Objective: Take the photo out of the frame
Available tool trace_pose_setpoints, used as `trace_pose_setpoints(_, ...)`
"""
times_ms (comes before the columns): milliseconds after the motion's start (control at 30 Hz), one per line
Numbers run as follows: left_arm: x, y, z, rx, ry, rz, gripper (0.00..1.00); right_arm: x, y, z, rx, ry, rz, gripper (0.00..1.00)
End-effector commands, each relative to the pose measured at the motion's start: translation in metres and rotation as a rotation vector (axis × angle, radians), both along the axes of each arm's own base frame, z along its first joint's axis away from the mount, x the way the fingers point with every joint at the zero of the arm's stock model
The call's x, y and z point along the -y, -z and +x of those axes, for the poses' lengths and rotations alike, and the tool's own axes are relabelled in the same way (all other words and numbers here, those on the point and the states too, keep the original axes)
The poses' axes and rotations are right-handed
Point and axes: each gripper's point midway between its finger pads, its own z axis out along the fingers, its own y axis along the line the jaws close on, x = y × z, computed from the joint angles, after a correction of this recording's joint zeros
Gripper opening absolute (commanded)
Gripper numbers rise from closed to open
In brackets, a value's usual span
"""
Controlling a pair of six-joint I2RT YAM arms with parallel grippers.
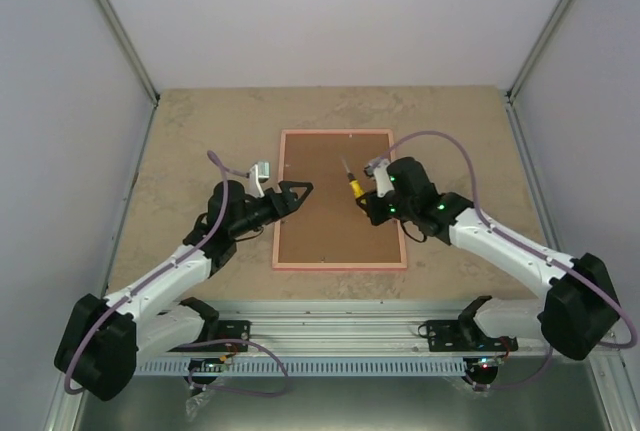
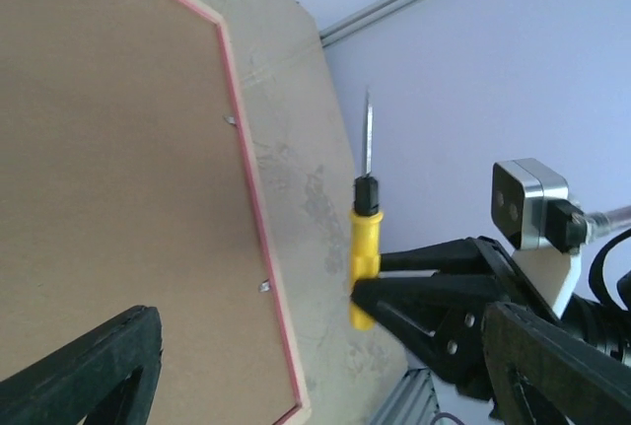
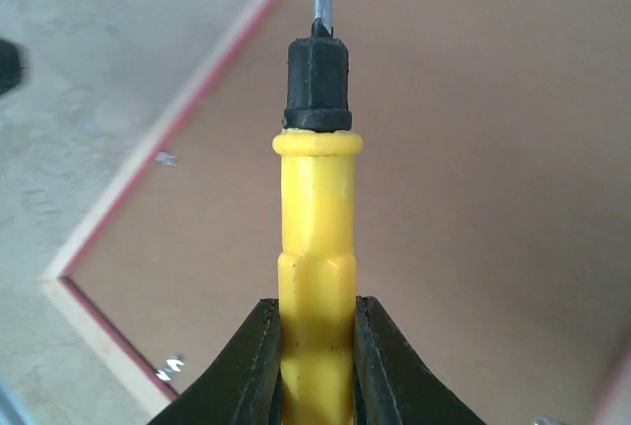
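Note:
The frame (image 1: 340,221) lies face down on the table, its brown back up and thin pink edges showing. The photo is hidden under that back. My right gripper (image 1: 362,201) hovers over the frame's right half, shut on the yellow handle of a screwdriver (image 1: 353,187) whose blade points to the far side. In the right wrist view the fingers (image 3: 258,366) clamp the handle (image 3: 316,218) above the brown back (image 3: 493,198). My left gripper (image 1: 303,191) stands open over the frame's left edge, holding nothing. Small metal tabs (image 2: 229,120) sit along the pink edge (image 2: 258,247).
The tan stone-patterned table (image 1: 200,141) surrounds the frame. White walls with metal posts close in the left, right and far sides. An aluminium rail (image 1: 340,316) with both arm bases runs along the near edge.

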Motion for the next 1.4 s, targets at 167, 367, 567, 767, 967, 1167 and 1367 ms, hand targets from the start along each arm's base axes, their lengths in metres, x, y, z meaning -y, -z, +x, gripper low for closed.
trace_pose_setpoints(167,0.016,-0.033,0.004,0.063,0.042,-0.092,0.86,-0.087,-0.03,-0.014,0.128,-0.215,0.037,0.01)
trace_pose_setpoints(367,0.014,-0.02,0.01,0.022,0.006,-0.087,0.8,-0.11,-0.032,-0.019,0.151,-0.272,0.034,0.01)
trace_pose_setpoints(567,0.007,-0.008,0.016,-0.01,-0.047,-0.081,0.7,-0.122,-0.027,-0.023,0.153,-0.31,0.027,0.01)
trace_pose_setpoints(767,0.012,-0.009,0.018,-0.019,-0.03,-0.118,0.46,-0.125,-0.022,-0.024,0.165,-0.323,0.024,0.01)
trace_pose_setpoints(967,0.016,0.0,0.018,-0.051,-0.016,-0.158,0.19,-0.125,-0.016,-0.028,0.173,-0.34,0.031,0.02)
trace_pose_setpoints(1167,0.014,0.003,0.019,-0.077,-0.037,-0.199,0.02,-0.122,-0.012,-0.029,0.19,-0.343,0.03,0.07)
trace_pose_setpoints(1367,0.013,0.003,0.018,-0.122,-0.045,-0.281,0.0,-0.116,-0.021,-0.028,0.245,-0.323,0.055,0.23)
